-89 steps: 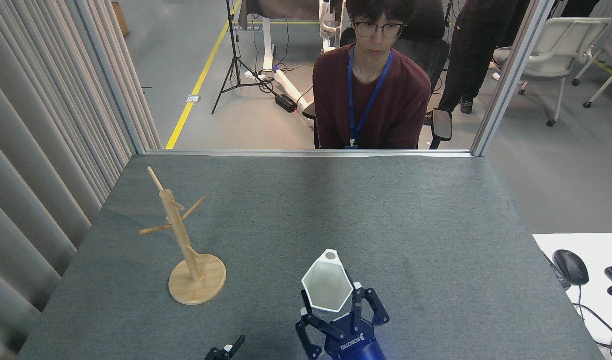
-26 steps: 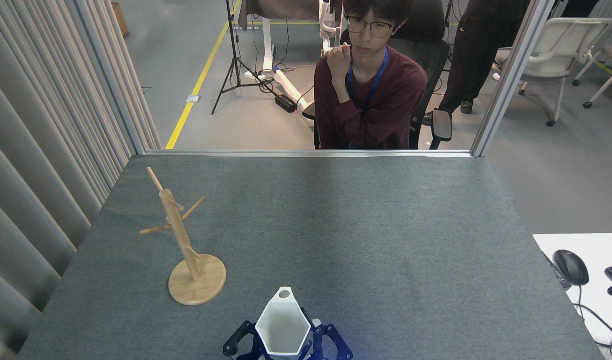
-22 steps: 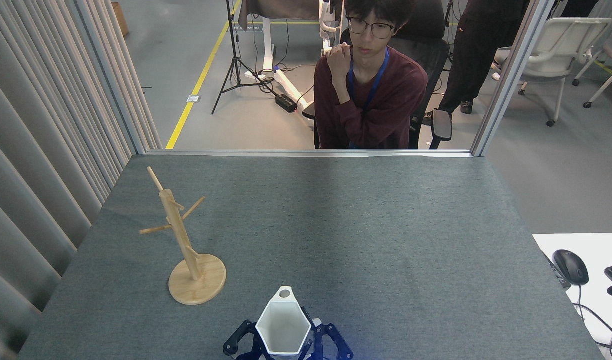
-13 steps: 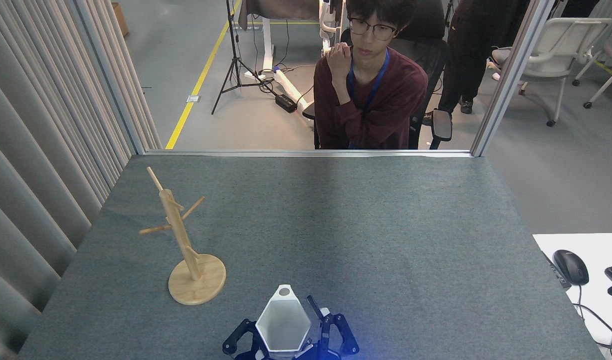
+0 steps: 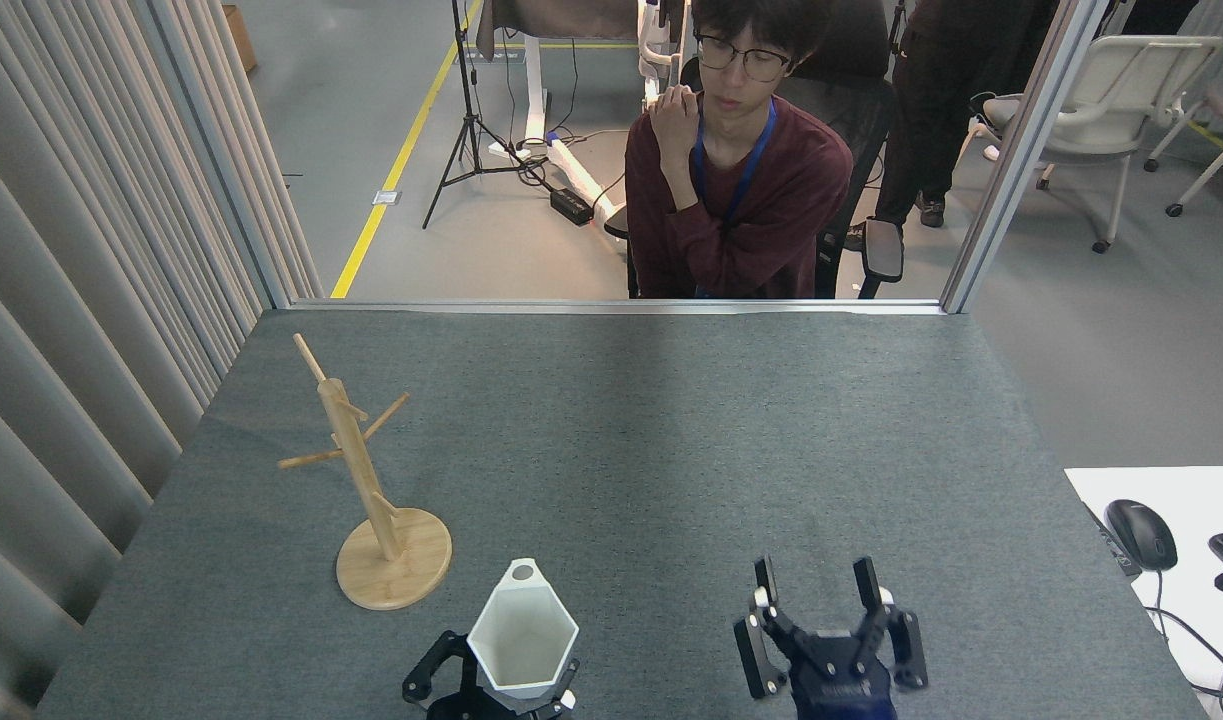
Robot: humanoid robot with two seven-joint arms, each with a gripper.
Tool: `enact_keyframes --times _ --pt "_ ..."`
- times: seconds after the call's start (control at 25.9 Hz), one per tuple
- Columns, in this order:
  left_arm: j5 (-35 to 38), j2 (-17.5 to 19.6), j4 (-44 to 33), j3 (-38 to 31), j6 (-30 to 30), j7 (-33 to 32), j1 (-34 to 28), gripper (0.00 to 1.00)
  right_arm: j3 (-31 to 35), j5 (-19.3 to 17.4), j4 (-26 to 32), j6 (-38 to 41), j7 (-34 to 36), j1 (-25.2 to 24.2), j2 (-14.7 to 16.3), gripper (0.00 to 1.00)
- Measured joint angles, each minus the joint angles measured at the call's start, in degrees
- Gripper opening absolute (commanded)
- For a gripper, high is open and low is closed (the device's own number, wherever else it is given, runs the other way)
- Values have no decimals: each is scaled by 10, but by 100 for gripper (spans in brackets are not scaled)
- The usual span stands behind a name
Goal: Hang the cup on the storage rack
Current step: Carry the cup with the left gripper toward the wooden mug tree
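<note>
Bamboo comes first on my left: the storage rack (image 5: 376, 500) stands upright on the grey tabletop (image 5: 671, 440), its post leaning slightly in this view, thin pegs angling off it, none carrying anything. Just right of its round base and nearer to me, my left gripper (image 5: 491, 690) clasps the cup (image 5: 521, 632) by its lower body, mouth up, the tab with its round hole pointing away from me. So the rack lies up and to the left of the cup, and my left arm is much the nearer one. Further right, well apart, my right gripper (image 5: 819, 590) hovers with its fingers spread and nothing between them. Open tabletop lies all around the rack; the curtain hangs beyond the tabletop's left edge.
</note>
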State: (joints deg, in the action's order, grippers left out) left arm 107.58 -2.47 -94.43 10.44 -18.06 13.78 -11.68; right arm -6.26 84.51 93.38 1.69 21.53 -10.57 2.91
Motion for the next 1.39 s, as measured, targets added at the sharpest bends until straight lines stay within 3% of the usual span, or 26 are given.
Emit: enact_keyframes --times 0.12,0.39,0.62,0.85,1.39 --pt "0 0 -4 -44 1 0 0 38 20 14 -11 29 6 -47 34 100" --pt "11 4 -31 -171 20 5 -6 38 51 22 -15 46 28 -78 43 100" --pt "154 -10 -1 -271 52 12 33 38 51 27 -20 43 30 -77 44 100" --pt "232 -28 48 -335 66 13 101 39 49 28 -21 42 29 -75 43 100" --pt "264 -35 59 -352 65 12 141 40 48 37 -27 42 29 -75 42 100"
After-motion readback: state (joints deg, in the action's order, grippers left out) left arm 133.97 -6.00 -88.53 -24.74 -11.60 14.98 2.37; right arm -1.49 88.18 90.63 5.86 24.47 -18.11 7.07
